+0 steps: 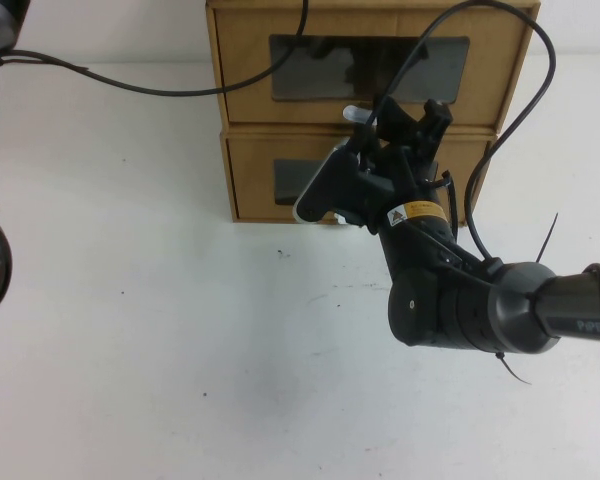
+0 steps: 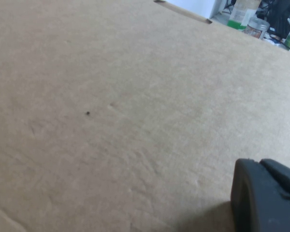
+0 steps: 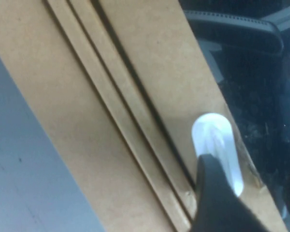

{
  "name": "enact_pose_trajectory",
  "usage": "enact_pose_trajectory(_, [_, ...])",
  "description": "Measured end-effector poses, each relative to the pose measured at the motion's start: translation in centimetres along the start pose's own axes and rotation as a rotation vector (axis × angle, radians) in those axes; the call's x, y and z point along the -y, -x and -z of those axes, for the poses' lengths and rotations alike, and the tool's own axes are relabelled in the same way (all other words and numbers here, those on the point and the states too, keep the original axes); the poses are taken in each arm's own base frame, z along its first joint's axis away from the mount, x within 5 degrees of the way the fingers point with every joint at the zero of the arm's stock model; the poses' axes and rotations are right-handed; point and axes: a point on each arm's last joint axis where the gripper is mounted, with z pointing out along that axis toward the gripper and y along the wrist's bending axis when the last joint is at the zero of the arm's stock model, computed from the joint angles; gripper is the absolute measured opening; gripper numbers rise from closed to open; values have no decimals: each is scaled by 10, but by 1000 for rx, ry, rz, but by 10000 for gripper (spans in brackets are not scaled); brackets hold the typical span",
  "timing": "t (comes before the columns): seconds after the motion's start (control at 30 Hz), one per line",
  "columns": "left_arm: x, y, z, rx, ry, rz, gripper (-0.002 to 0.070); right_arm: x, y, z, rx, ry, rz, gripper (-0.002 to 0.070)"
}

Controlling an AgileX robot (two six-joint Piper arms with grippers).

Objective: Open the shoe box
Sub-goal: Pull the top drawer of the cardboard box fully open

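Your right gripper (image 1: 412, 112) sits against the front of the upper shoe box (image 1: 240, 70), stacked at the back of the counter (image 1: 130, 350). Its fingers are apart, probably to catch the front flap. Your left gripper (image 2: 266, 195) is parked at the left, over a brown board.

A yellow sticker (image 1: 417, 213) on the right arm (image 1: 460, 305), near its wrist, bears a black warning triangle and a line of print too small to read. White characters (image 1: 582, 325) run sideways along the dark forearm but cannot be made out. The green-labelled bottle (image 2: 241, 13) in the left wrist view shows no legible words.
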Motion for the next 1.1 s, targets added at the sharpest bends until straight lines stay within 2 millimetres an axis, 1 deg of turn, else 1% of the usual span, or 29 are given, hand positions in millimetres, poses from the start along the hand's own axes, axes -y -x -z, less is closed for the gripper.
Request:
enact_pose_trajectory(0.2, [0,0,0,0,0,0,-4,-1,0,0,-1,8,-3,218])
enact_pose_trajectory(0.3, [0,0,0,0,0,0,-4,-1,0,0,5,15,0,195])
enact_pose_trajectory(0.7, [0,0,0,0,0,0,-4,-3,4,-2,31,40,9,167])
enact_pose_trajectory(0.77, [0,0,0,0,0,0,-4,-1,6,-3,31,38,3,131])
enact_pose_trajectory(0.83, [0,0,0,0,0,0,-4,-1,7,-5,25,45,-8,67])
enact_pose_trajectory(0.9, [0,0,0,0,0,0,-4,-2,8,-6,19,52,-17,28])
enact_pose_trajectory(1.1, [0,0,0,0,0,0,-4,-2,8,-9,3,60,-21,17])
